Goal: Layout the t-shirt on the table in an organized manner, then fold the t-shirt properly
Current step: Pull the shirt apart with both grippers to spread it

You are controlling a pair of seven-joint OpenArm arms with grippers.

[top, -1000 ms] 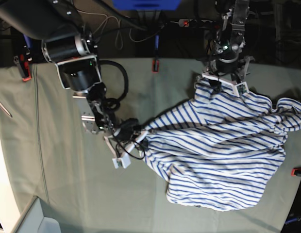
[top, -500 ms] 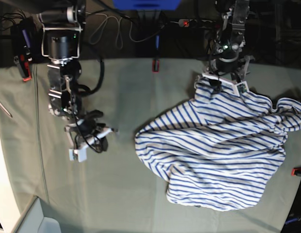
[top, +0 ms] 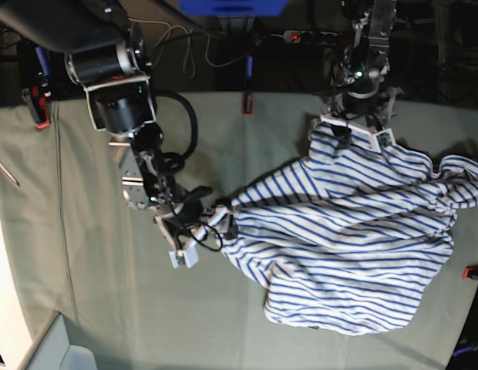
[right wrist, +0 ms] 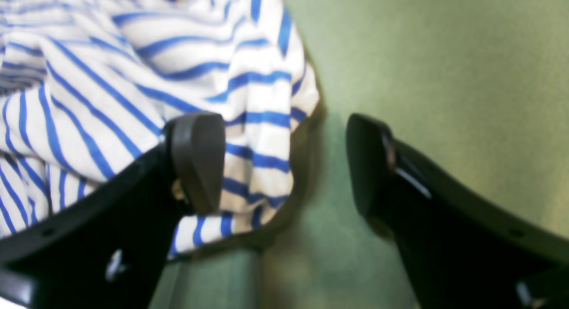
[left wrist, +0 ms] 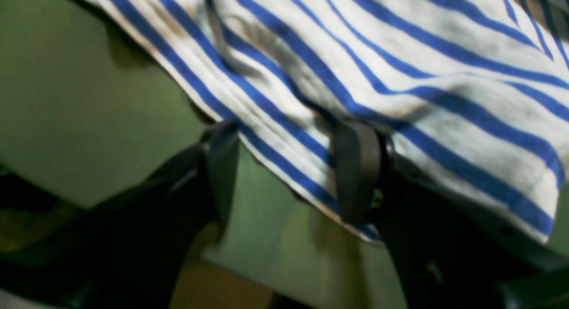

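Your t-shirt [top: 355,239] lies in a crumpled heap on the desk [top: 108,308]. Your left claw [left wrist: 284,175] is at its far edge, part open over the striped hem. Your right claw [right wrist: 284,162] is at its near-left edge, spread wide, one finger [right wrist: 195,158] over the cloth

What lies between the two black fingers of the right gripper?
In the right wrist view, the right gripper stands open: the striped t-shirt's edge and the bare green table cloth lie between.
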